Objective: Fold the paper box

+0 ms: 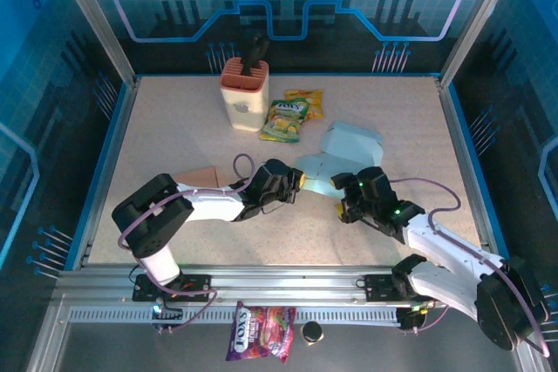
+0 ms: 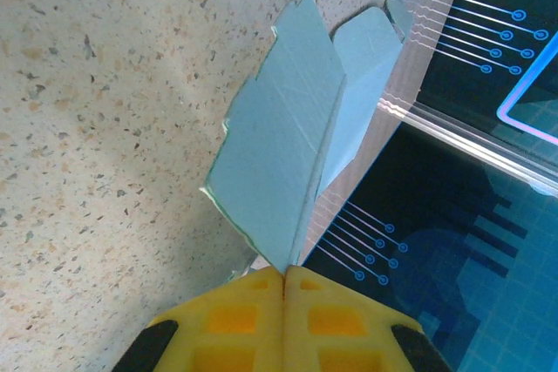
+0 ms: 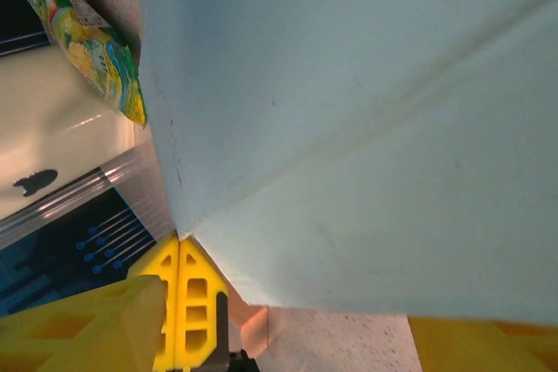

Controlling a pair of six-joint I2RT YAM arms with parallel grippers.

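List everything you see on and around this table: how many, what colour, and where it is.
paper box: one, pale blue, partly folded, table centre-right
holder: one, peach and white, far centre
green snack packet: one, green-yellow, right of holder
orange snack packet: one, orange-yellow, behind the green one
card: one, brownish pink, beside left arm
candy bag: one, purple, near rail
small round object: one, black, beside candy bag
table: one, speckled beige
left claw: one, yellow, shut on the paper box's edge
right claw: one, yellow, jaws apart at the paper box
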